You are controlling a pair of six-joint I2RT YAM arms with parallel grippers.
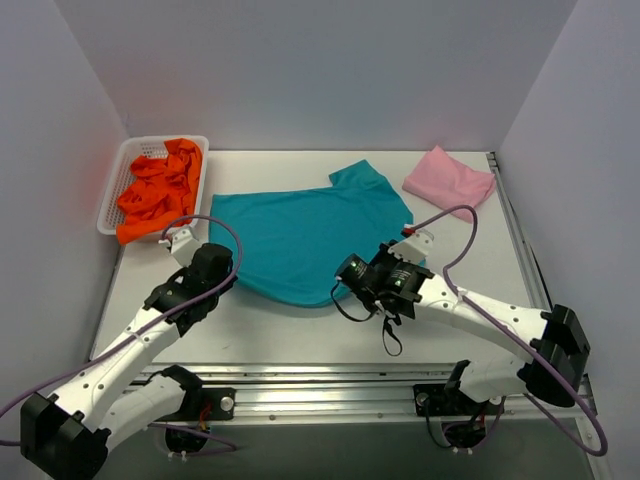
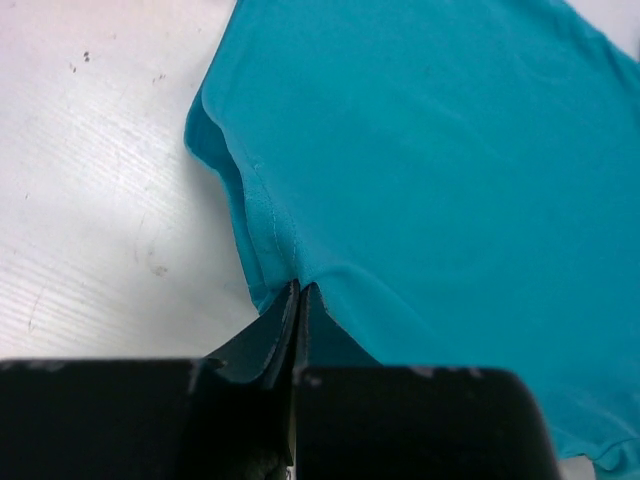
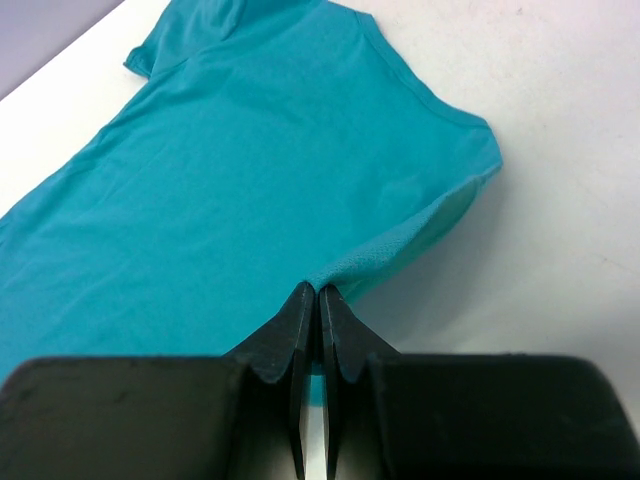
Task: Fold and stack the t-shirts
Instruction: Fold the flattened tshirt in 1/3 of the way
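- Teal t-shirt (image 1: 300, 238): spread out across the middle of the worktop (image 1: 480, 262), with one short sleeve pointing toward the far right.
- Left claw (image 2: 300, 292): fingers pressed together with no visible gap, pinching the near-left edge of the teal t-shirt. In the left wrist view, a stitched seam runs into the pinch point and the cloth rises into a small ridge there.
- Right claw (image 3: 318, 293): fingers likewise closed tight on the near-right edge of the same shirt. In the right wrist view, the gripped edge is lifted well clear of the worktop and its paler underside is exposed beside the fingers.
- Pink t-shirt (image 1: 448, 178): lies as a compact bundle at the far right corner of the worktop, just beside the teal sleeve but not touching it.
- Orange t-shirts (image 1: 160, 190): lie crumpled inside the white lattice basket (image 1: 112, 190) at the far left, with one part hanging over its near rim.
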